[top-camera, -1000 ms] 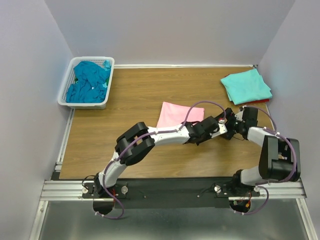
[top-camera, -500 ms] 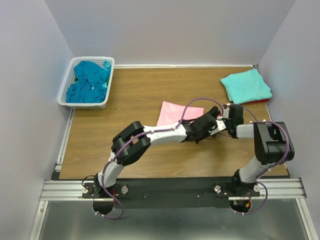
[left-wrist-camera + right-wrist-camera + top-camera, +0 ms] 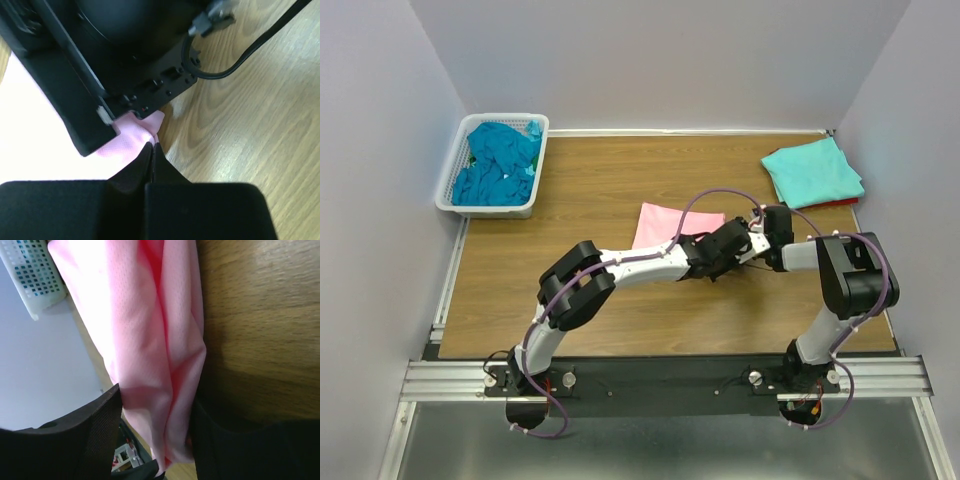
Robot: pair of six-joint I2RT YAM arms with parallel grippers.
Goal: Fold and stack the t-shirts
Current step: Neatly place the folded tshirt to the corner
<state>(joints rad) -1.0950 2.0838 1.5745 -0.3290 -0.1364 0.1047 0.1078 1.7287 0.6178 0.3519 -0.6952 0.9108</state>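
Observation:
The light pink t-shirt (image 3: 665, 224) lies folded in the middle of the table. My left gripper (image 3: 738, 248) reaches across to its right corner and is shut on a pinch of the pink fabric (image 3: 131, 140). My right gripper (image 3: 760, 232) faces it from the right. In the right wrist view a loose fold of the pink t-shirt (image 3: 150, 340) hangs between the right fingers (image 3: 75, 440), which stand apart. The aqua t-shirt (image 3: 812, 172) lies folded on the red t-shirt (image 3: 840, 203) at the back right. Teal-blue t-shirts (image 3: 500, 160) fill the basket.
The white lattice basket (image 3: 448, 190) stands at the back left corner, against the left wall. Purple cables loop over both wrists. The two grippers sit almost against each other, and the right gripper's black body (image 3: 100, 50) fills the top of the left wrist view.
My right gripper has swung left from beside the folded stack to the pink t-shirt's right edge. The left gripper has risen slightly with the corner it holds.

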